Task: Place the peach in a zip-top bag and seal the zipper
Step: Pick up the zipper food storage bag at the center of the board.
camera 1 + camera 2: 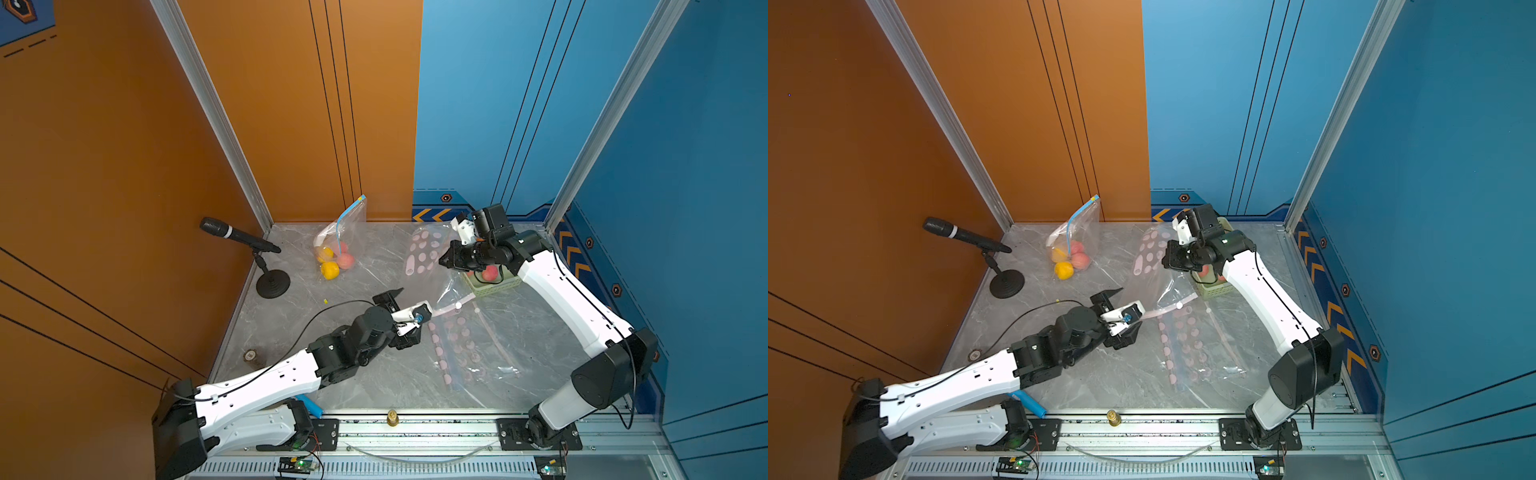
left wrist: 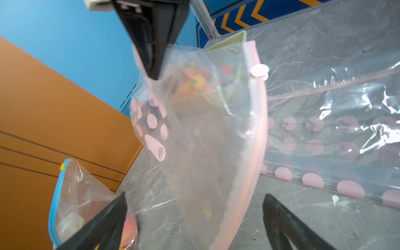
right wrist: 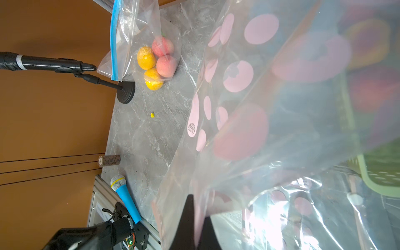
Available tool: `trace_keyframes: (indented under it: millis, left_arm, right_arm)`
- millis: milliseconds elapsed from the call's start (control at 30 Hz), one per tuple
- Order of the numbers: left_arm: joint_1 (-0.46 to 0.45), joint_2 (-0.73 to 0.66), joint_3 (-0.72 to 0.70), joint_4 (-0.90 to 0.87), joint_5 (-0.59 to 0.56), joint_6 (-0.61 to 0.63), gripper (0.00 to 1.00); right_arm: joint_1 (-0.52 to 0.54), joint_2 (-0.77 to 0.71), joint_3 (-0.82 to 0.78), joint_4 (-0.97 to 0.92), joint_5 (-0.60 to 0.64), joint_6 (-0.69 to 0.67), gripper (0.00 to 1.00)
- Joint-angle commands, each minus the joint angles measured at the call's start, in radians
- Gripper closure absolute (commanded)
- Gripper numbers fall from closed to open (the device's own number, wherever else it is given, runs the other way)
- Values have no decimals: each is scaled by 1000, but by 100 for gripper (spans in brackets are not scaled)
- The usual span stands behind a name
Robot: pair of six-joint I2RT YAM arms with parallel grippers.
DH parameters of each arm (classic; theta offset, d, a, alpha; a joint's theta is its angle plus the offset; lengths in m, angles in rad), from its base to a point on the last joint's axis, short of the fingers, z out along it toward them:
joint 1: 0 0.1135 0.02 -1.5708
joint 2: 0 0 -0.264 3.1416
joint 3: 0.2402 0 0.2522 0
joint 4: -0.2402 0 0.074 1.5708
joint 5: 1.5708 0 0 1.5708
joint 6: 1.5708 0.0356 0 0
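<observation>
A clear zip-top bag (image 1: 423,250) (image 1: 1152,249) with pink dots hangs tilted above the table. My right gripper (image 1: 444,260) (image 1: 1165,261) (image 3: 198,216) is shut on its film at the far end. In the left wrist view that gripper (image 2: 152,73) pinches the bag's top corner. The bag's pink zipper strip (image 2: 255,134) (image 1: 451,308) runs down between the jaws of my left gripper (image 2: 194,194) (image 1: 410,313) (image 1: 1128,312), which is open and touches nothing. A peach (image 1: 490,273) (image 1: 1204,272) lies in a green basket (image 1: 494,287) under the right arm.
A second dotted bag (image 1: 465,349) lies flat on the marble. At the back, a blue-zippered bag (image 1: 343,232) holds oranges and peaches. A black microphone on a stand (image 1: 232,233) is at left. A brown cylinder (image 1: 250,356) and a blue toy microphone (image 1: 309,405) lie near the front edge.
</observation>
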Motion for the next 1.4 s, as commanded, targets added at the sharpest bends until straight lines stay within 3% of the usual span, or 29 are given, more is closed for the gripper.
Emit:
trace_keyframes:
  millis: [0,133,233,267,633,733,933,1033,1200,1367]
  left_arm:
    - [-31,79,41,-9,-119,124,2]
    - [-27,152,47,121,-214,130,2]
    - [-15,164,57,143,-199,114,1]
    - [-7,165,61,133,-186,104,5]
    - [38,98,103,-67,-63,-91,100]
    - [40,49,99,-123,-69,-159,100]
    - [56,-40,103,-226,-139,-304,100]
    - [92,-74,102,-314,-165,-386,100]
    - [199,-109,123,-415,-113,-533,100]
    - [275,-109,172,-463,-65,-631,100]
  right_arm:
    - [-5,-8,0,-40,-34,8,100]
    - [-4,-7,-7,-40,-37,8,100]
    - [-4,-11,-19,-38,-31,7,100]
    - [-4,-11,-24,-37,-30,7,100]
    - [2,-1,-40,49,-53,41,100]
    - [22,11,-34,112,-70,67,97]
    - [62,46,32,128,-60,48,55]
    - [48,-5,30,121,-7,37,44]
    - [13,-136,-31,123,63,42,34]
    - [13,-307,-227,259,87,134,34]
